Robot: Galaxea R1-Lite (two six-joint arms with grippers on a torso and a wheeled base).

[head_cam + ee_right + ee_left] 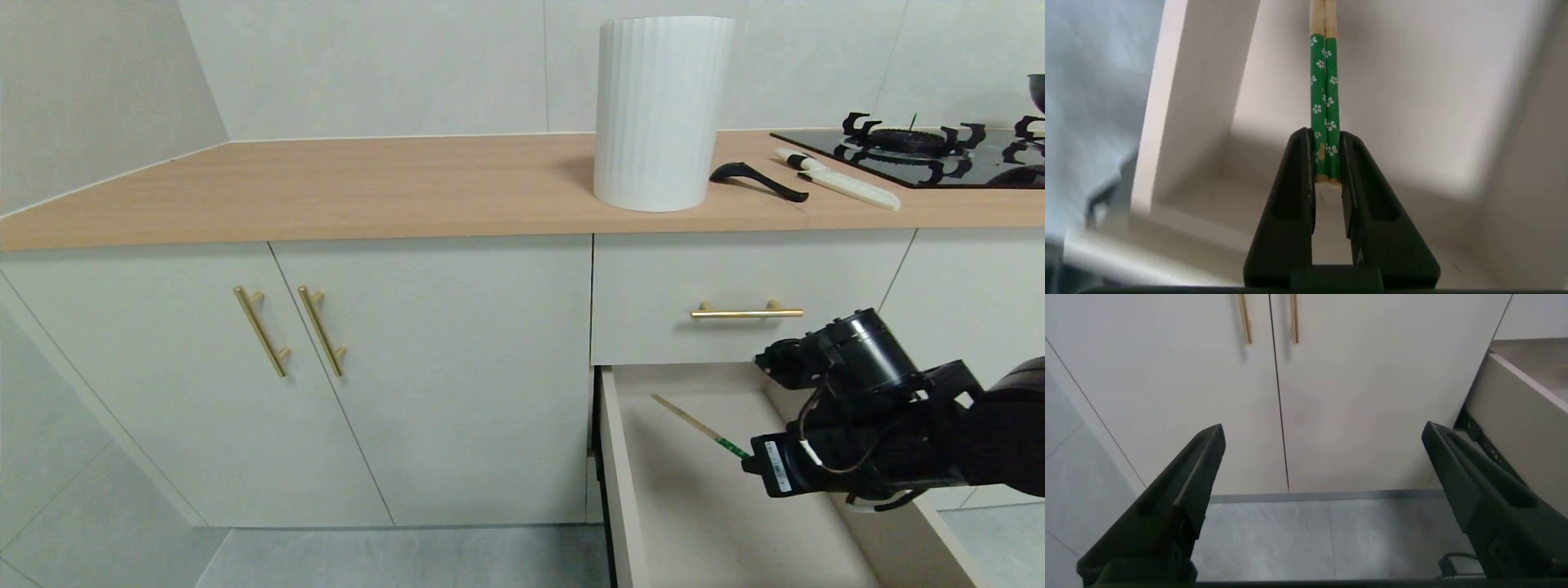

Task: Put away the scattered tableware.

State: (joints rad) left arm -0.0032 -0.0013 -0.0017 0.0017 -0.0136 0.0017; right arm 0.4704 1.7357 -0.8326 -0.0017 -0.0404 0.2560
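My right gripper (747, 459) hangs over the open lower drawer (624, 490), shut on a pair of wooden chopsticks (694, 423) with green flowered ends. In the right wrist view the fingers (1298, 175) pinch the chopsticks (1324, 98) side by side, and the sticks point out over the drawer's pale floor. A black-handled utensil (758, 180) and a cream knife (841, 186) lie on the wooden countertop (367, 184) by the stove. My left gripper (1327, 506) is open, low in front of the cabinet doors (1282, 384), with nothing between its fingers.
A tall white ribbed cylinder (660, 110) stands on the counter. A black gas hob (922, 151) is at the far right. The upper drawer (747, 294) with a gold handle is shut above the open one. Grey tiled floor (392, 555) lies below.
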